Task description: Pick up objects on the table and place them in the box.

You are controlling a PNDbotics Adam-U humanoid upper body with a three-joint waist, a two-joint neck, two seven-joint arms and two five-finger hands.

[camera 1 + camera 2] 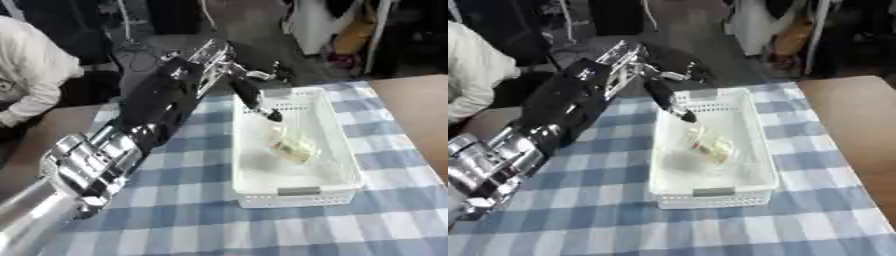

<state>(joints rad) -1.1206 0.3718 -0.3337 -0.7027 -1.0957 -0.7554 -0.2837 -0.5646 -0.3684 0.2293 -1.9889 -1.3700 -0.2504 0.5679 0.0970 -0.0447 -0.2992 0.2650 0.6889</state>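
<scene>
A white slotted box [297,190] stands on the blue-and-white checked cloth. Into it falls a small clear-wrapped pale yellow object [295,146] near the middle. My left arm reaches in from the lower left, and my left hand [248,93] hangs over the box's far left corner. Its straight black fingers [671,106] are spread, most pointing to the right and one down toward the box, and hold nothing; the wrapped object is below and to the right of the fingertips, apart from them. My right hand shows in neither view.
The checked cloth [210,220] covers the table around the box, with bare brown tabletop [859,115] at the right. A person in a white sleeve [31,75] sits at the far left edge. Cables and furniture lie beyond the table's far edge.
</scene>
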